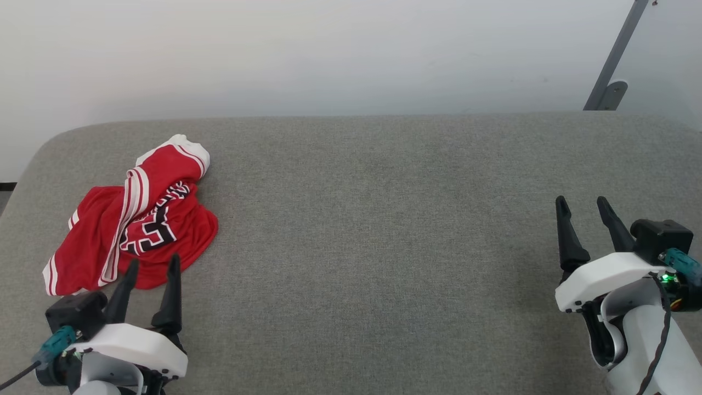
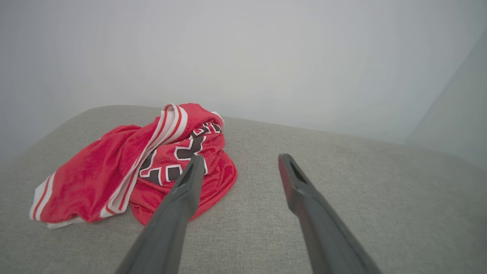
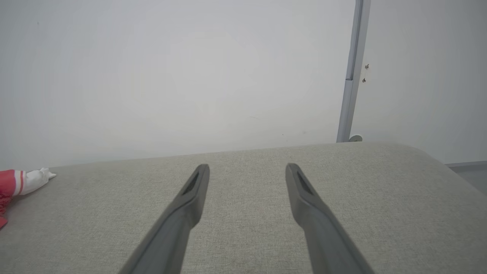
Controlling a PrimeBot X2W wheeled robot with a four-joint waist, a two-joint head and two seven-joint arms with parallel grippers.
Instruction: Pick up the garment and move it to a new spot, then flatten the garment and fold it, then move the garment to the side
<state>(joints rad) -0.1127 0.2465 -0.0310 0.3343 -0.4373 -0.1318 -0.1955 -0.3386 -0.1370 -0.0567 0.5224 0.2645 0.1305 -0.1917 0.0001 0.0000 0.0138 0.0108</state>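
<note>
Garment [image 1: 137, 225] lies crumpled at the left of the head frame on the grey cushion [image 1: 384, 247], just above my left gripper [image 1: 154, 261]. Left and right gripper [image 1: 580, 201] both spread wide, empty. Cloth looks light, limp, slippery; I'd pinch the raised striped trim [image 1: 131, 197].

- Grey woven padded top [image 1: 373, 230] spreads wide beneath and ahead of the left gripper [image 1: 154, 260] and the right gripper [image 1: 581, 200], its corners rounded.
- Straight ahead, past the far edge, there's a plain white wall [image 1: 329, 55], softly and evenly lit.
- Ahead and to the right of the right gripper, a grey metal post [image 1: 617, 55] rises against the wall, with a small rounded bracket [image 1: 613, 94] at its foot.
- Two small screws [image 3: 365, 73] sit just right of that post.
- Far right, beyond the rounded corner, a strip of grey floor [image 3: 468, 175].
</note>
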